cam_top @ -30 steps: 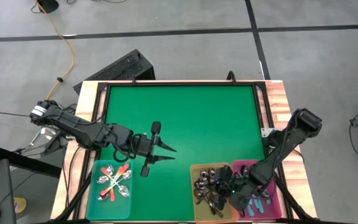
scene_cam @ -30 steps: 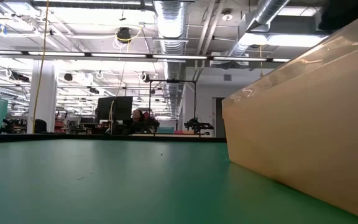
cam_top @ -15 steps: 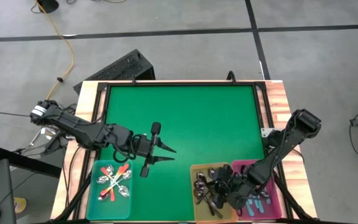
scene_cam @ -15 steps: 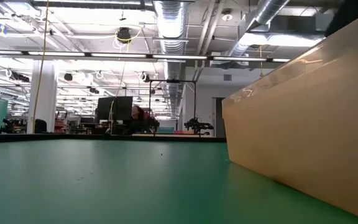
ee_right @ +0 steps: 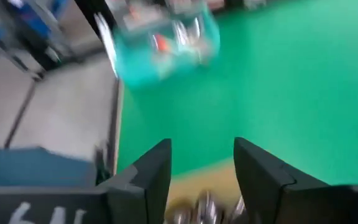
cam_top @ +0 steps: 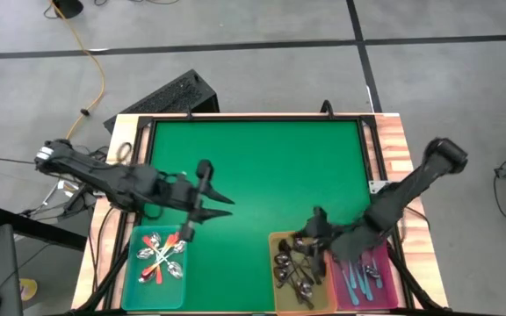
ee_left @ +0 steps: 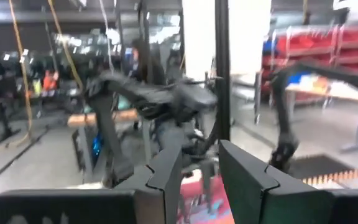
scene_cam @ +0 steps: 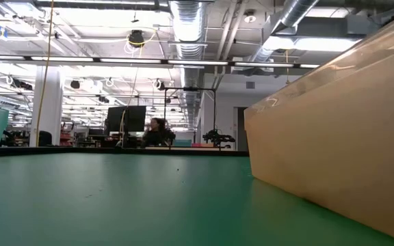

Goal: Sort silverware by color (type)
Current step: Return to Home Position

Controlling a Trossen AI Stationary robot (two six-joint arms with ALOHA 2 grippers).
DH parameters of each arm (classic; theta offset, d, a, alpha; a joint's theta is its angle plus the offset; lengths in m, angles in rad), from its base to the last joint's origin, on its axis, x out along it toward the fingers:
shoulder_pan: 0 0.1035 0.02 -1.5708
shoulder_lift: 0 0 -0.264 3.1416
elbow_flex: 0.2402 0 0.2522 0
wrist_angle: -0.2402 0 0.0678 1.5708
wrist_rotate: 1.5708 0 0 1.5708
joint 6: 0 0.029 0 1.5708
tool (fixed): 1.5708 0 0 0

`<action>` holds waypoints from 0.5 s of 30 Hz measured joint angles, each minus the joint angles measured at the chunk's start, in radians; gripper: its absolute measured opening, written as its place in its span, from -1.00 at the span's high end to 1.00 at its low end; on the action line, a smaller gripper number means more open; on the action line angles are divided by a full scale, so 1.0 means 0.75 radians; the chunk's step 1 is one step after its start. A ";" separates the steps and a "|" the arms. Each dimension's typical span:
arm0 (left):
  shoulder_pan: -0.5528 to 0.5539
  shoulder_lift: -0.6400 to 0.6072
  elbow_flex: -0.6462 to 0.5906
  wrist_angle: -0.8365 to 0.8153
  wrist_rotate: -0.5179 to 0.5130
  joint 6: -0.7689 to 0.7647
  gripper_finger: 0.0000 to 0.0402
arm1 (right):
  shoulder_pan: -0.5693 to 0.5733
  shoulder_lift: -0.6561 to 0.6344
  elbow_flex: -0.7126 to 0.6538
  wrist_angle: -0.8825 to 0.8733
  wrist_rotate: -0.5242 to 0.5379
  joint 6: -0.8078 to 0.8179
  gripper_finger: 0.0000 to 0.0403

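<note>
Your left gripper hangs over the green mat with its two fingers spread apart and nothing between them; its own wrist view shows the same open gap. The teal bin sits near that gripper, below and behind its fingertips on the arm's own side of the table. The orange-red spoons lie crossed in a small heap inside it, and none of them touches the fingers. Your right gripper hovers at the far rim of the yellow bin, its fingers likewise apart and empty. Its wrist view looks out between them across bare mat to the teal bin well beyond. The dark spoons are piled in the yellow bin just under and behind this gripper's fingertips. The pink bin stands against the yellow bin on the side away from your left arm, under the right forearm, and the light blue spoons rest inside it. The two grippers are well apart, with open mat between them. From table height you see only a corner of the teal bin at one edge and the yellow bin's wall filling the other. A person is far off in the room behind the table.
</note>
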State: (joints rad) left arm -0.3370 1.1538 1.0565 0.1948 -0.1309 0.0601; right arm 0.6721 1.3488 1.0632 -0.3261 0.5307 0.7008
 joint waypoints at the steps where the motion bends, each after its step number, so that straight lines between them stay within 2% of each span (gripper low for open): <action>1: 0.000 -0.028 0.000 0.007 0.016 0.000 0.52 | -0.012 -0.051 0.016 0.008 0.004 -0.086 0.09; 5: -0.001 -0.146 0.001 0.004 0.019 -0.052 0.52 | -0.049 -0.244 0.093 0.034 -0.040 -0.338 0.09; 8: 0.000 -0.213 0.001 -0.013 -0.055 0.000 0.52 | -0.055 -0.375 0.131 0.030 -0.052 -0.530 0.10; 10: 0.000 -0.245 0.001 -0.045 -0.095 -0.061 0.52 | -0.054 -0.460 0.139 0.041 -0.050 -0.576 0.11; 15: 0.036 -0.329 0.001 -0.165 0.003 -0.064 0.52 | -0.083 -0.661 0.142 0.085 -0.050 -0.885 0.10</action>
State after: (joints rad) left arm -0.3099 0.9070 1.0573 0.0714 -0.1284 0.0119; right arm 0.6096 0.8531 1.1698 -0.2625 0.4932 0.0371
